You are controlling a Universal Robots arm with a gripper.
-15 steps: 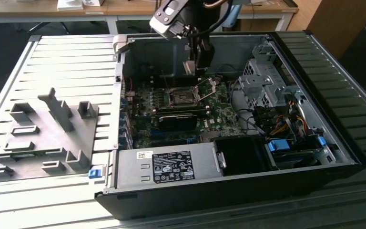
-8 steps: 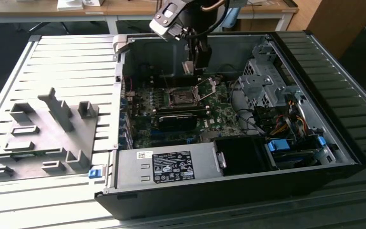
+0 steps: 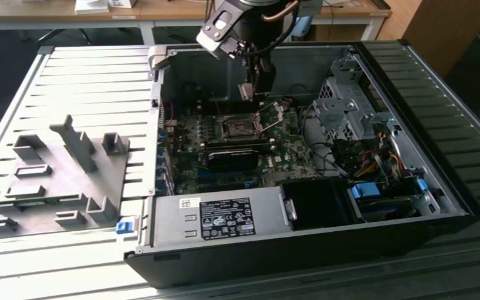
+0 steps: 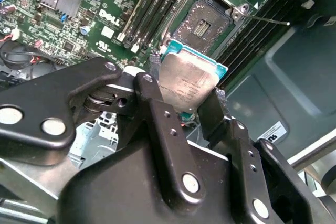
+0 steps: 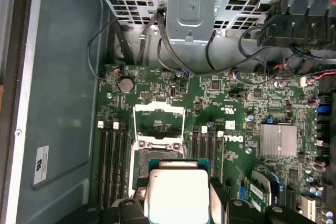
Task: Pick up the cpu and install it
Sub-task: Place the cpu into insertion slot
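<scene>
Because the socket (image 4: 206, 23) takes the chip flat, we hold the cpu (image 4: 190, 83) by two opposite edges. The gripper (image 4: 185, 103) is closed onto it just to the chip's width, and the metal lid faces away from the motherboard (image 5: 236, 124). We hang above the board inside the open computer case (image 3: 307, 250), with the chip touching nothing below. Toward the board's middle, between the memory slots (image 5: 113, 150), the socket has its metal frame (image 5: 159, 121) swung up, which we judge leaves the seat free. Whether the chip hangs squarely over the socket or just beside it, we cannot tell.
</scene>
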